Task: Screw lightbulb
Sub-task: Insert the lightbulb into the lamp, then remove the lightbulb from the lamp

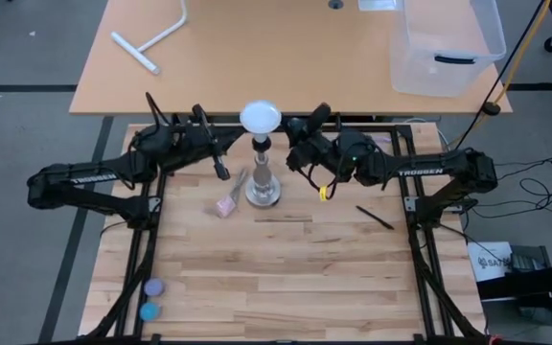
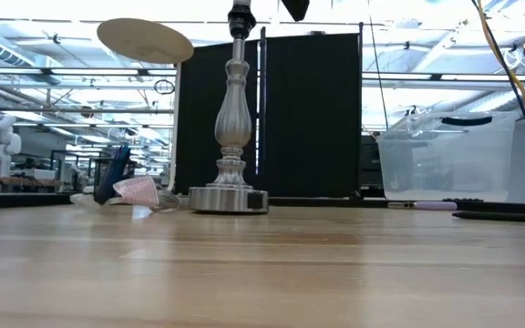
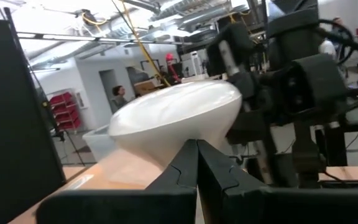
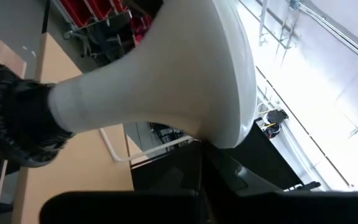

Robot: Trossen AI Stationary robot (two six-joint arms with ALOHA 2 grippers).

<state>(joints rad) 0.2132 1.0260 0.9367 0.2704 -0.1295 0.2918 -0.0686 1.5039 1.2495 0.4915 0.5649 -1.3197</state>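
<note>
The white lightbulb [image 1: 261,117] stands on top of the metal lamp post [image 1: 263,182], its neck in the black socket [image 4: 14,127]; the screw base is hidden. Its globe fills the left wrist view [image 3: 179,118] and the right wrist view [image 4: 185,68]. My left gripper [image 3: 197,149] is shut, just left of the bulb, tips pointing at its underside. My right gripper [image 4: 201,155] is shut, just right of the bulb, tips at the globe's rim. The post's round base [image 2: 229,198] rests on the table. My left gripper's shut fingertips [image 3: 190,152] lie in front of the globe's lower curve [image 3: 166,146], coming level from the table's left; I cannot tell whether they touch it. My right gripper's shut fingertips [image 4: 194,158] reach the globe's widest edge [image 4: 225,134], coming from the table's right; I cannot tell whether they touch.
A pink wrapper [image 1: 226,205] lies beside the post's base. A black pen [image 1: 374,218] lies to the right. Two small round caps [image 1: 149,299] sit near the front left corner. On the far table are a clear bin [image 1: 446,48] and a white T-shaped tube [image 1: 151,43].
</note>
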